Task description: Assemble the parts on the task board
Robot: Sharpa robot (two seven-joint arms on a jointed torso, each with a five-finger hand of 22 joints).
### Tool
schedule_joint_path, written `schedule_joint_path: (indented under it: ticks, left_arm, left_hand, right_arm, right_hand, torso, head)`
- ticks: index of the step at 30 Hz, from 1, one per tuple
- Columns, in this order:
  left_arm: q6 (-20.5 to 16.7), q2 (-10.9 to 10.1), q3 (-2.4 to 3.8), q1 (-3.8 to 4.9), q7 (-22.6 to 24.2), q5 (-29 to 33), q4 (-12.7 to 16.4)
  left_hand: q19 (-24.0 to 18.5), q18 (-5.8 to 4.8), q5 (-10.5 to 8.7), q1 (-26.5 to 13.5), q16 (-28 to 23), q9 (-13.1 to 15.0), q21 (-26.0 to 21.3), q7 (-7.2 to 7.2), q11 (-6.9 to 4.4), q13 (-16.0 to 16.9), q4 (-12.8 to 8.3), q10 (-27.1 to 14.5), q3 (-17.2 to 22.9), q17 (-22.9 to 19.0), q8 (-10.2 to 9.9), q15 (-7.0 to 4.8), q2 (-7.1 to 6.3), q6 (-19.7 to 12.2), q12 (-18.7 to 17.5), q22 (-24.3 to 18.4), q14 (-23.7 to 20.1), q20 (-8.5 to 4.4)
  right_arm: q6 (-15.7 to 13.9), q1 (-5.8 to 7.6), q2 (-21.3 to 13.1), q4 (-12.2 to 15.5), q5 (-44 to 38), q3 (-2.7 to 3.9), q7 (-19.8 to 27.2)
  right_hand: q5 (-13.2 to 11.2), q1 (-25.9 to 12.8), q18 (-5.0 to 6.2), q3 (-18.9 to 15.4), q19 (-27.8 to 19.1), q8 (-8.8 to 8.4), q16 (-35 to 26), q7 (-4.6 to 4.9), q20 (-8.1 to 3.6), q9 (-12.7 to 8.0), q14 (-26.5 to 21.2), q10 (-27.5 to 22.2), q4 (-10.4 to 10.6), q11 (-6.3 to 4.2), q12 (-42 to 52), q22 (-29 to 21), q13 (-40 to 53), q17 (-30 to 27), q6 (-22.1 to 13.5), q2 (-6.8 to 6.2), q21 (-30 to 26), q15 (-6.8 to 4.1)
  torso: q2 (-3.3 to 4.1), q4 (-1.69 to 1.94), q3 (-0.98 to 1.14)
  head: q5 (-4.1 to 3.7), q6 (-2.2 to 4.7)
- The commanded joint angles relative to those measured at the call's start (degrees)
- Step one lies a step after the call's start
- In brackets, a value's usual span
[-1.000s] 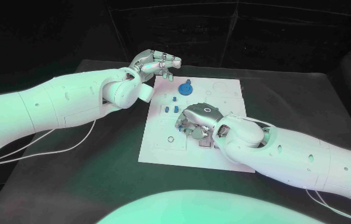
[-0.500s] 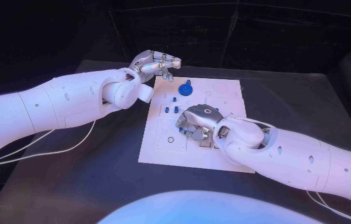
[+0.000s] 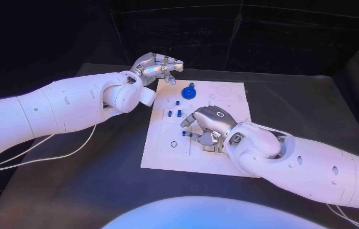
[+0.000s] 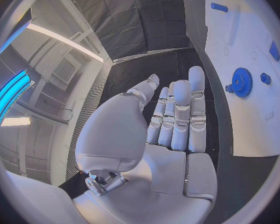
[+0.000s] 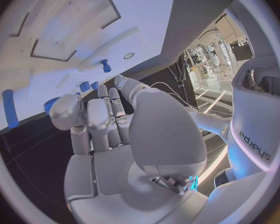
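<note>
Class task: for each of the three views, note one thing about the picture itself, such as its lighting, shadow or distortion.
Head view: bluish light on the white task board, dark background. Left wrist view: fisheye circle, the board's edge bends near the blue gear. Right wrist view: the right hand throws soft shadows on the board.

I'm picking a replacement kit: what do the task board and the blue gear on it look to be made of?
The task board looks like rigid white plastic or coated sheet with a matte finish: flat, even, with crisp cut-out recesses. Which of the two is open. The blue gear is probably moulded or printed plastic: uniform saturated blue, toothed rim, no metallic shine.
</note>
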Motion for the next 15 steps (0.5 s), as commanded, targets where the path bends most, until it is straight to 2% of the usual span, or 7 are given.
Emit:
schedule_joint_path:
  ticks: [1, 5, 7, 10, 15]
  left_arm:
    - [0.7, 0.0, 0.06, 0.11, 0.2, 0.2, 0.0]
    - [0.7, -0.1, 0.05, 0.10, 0.1, 0.2, 0.0]
    - [0.7, -0.1, 0.05, 0.10, 0.1, 0.2, 0.0]
    - [0.7, -0.1, 0.05, 0.10, 0.2, 0.2, 0.0]
    - [0.7, -0.1, 0.05, 0.10, 0.2, 0.2, 0.1]
  left_hand:
    - [0.1, 1.16, 0.10, -0.6, -0.3, -0.1, -0.3, 0.07, 0.02, 0.1, 0.1, -0.3, -0.3, -0.1, 0.2, 0.00, 0.13, -0.4, 0.3, -0.1, -0.4, 0.33]
    - [0.1, 1.16, 0.10, -0.6, -0.3, -0.1, -0.3, 0.07, 0.02, 0.1, 0.1, -0.3, -0.3, -0.1, 0.2, 0.00, 0.13, -0.4, 0.3, -0.1, -0.4, 0.33]
    - [0.1, 1.16, 0.10, -0.6, -0.3, -0.1, -0.3, 0.07, 0.02, 0.1, 0.1, -0.3, -0.3, -0.1, 0.2, 0.00, 0.13, -0.4, 0.3, -0.1, -0.4, 0.33]
    - [0.1, 1.16, 0.10, -0.6, -0.3, -0.1, -0.3, 0.07, 0.02, 0.1, 0.1, -0.3, -0.3, -0.1, 0.2, 0.00, 0.13, -0.4, 0.3, -0.1, -0.4, 0.33]
    - [0.1, 1.16, 0.10, -0.6, -0.3, -0.1, -0.3, 0.07, 0.02, 0.1, 0.1, -0.3, -0.3, -0.1, 0.2, 0.00, 0.13, -0.4, 0.3, -0.1, -0.4, 0.33]
  right_arm:
    - [-1.9, 0.48, -1.7, 1.9, 1.0, 0.63, -2.1]
    - [2.1, 2.05, -4.1, 2.8, 1.4, 1.55, -5.1]
    - [3.7, 2.82, -5.0, 2.8, 1.5, 1.72, -6.0]
    - [7.5, 4.82, -7.3, 2.7, 1.4, 1.97, -7.7]
    - [11.1, 6.32, -9.7, 1.9, 0.5, 2.10, -9.1]
  right_hand:
    - [0.2, -1.2, 0.37, -0.8, -0.2, -0.10, 0.4, -0.20, 0.18, 0.0, 0.4, -1.5, 0.3, 0.02, 0.1, -0.1, -0.2, 0.1, -1.2, -0.44, 0.0, 0.35]
    - [0.0, -1.7, 0.39, -2.0, -0.1, -0.09, 0.7, -0.53, 0.17, 0.0, 0.5, -3.5, 0.4, -0.07, 0.0, -0.1, -0.4, 0.5, -3.2, -0.79, 0.0, 0.30]
    - [-0.2, -1.7, 0.38, -2.6, 0.0, -0.11, 0.8, -0.68, 0.16, 0.0, 0.6, -4.1, 0.4, -0.12, 0.0, -0.1, -0.4, 0.6, -3.8, -0.86, 0.0, 0.24]
    - [-1.3, -2.0, 0.35, -4.4, 0.0, -0.10, 1.2, -1.21, 0.18, 0.0, 0.7, -5.8, 0.5, -0.13, 0.1, -0.2, -0.4, 1.0, -5.2, -1.06, -0.1, 0.22]
    - [-2.3, -1.3, 0.42, -8.6, -0.2, -0.02, 1.0, -2.32, 0.42, 0.1, 0.6, -8.0, 0.7, 0.14, 0.8, -0.7, -0.4, 0.6, -6.8, -0.65, -0.5, 0.43]
  torso:
    - [0.00, 0.08, -0.06]
    - [-0.01, 0.10, -0.08]
    - [-0.02, 0.10, -0.12]
    - [-0.04, 0.07, -0.12]
    - [0.05, 0.04, -0.03]
  head:
    - [-0.42, 0.30]
    - [-1.08, 0.68]
    - [-1.23, 0.83]
    - [-1.62, 1.14]
    - [-1.94, 1.51]
